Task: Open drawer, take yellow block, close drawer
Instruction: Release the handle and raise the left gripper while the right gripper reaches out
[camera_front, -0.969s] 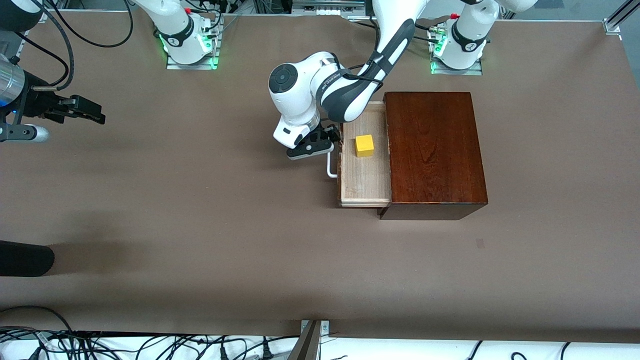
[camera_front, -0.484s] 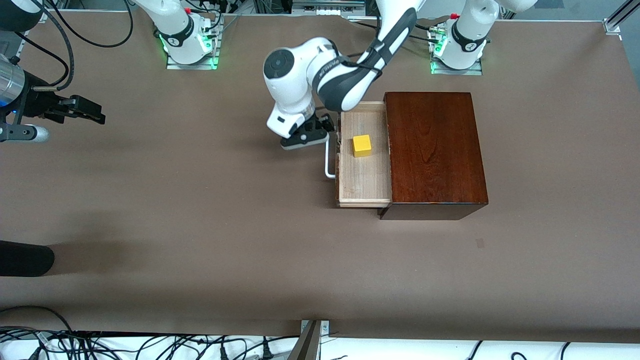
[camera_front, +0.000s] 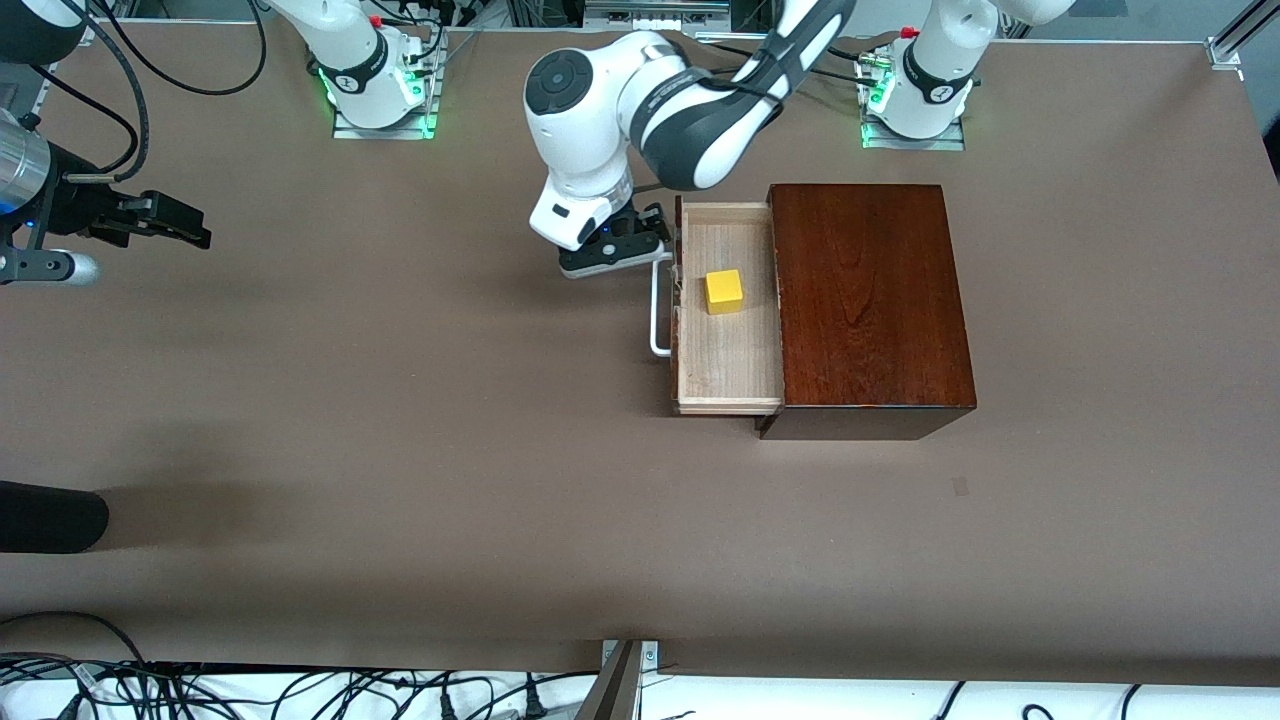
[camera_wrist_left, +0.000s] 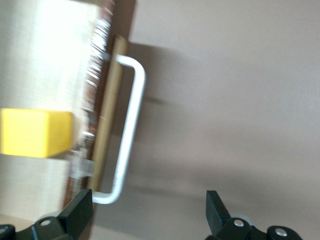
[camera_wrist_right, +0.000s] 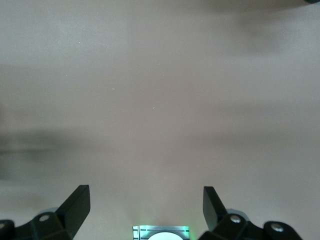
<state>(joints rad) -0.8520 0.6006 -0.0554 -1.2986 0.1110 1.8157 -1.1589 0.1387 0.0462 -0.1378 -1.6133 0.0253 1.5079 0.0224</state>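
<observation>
Table (camera_front: 400, 450) first: brown and broad, with the dark wooden box (camera_front: 870, 300) standing toward the left arm's end. Its drawer (camera_front: 728, 370) is pulled out toward the right arm's end, pale floor exposed, the white loop handle (camera_front: 655, 320) on its dark front. Inside, on the drawer floor near the front wall, sits the yellow block (camera_front: 724, 291), untouched and upright.

The left gripper (camera_front: 612, 252) hangs over the table just beside the handle's end, its jaws spread wide with nothing between them; the left wrist view shows the handle (camera_wrist_left: 129, 135) and the block (camera_wrist_left: 36, 133) ahead of its fingertips (camera_wrist_left: 216, 205). The right gripper (camera_wrist_right: 145, 205) waits over bare table well apart from the box, jaws also wide and empty.

Opening looks done, so the step in hand is judged to be the left gripper's withdrawal from the opened drawer. To do the pick well, the left gripper should lift clear of the handle and front wall, centre over the block, square its fingers to two flat faces, and descend straight so neither finger catches the drawer wall.
</observation>
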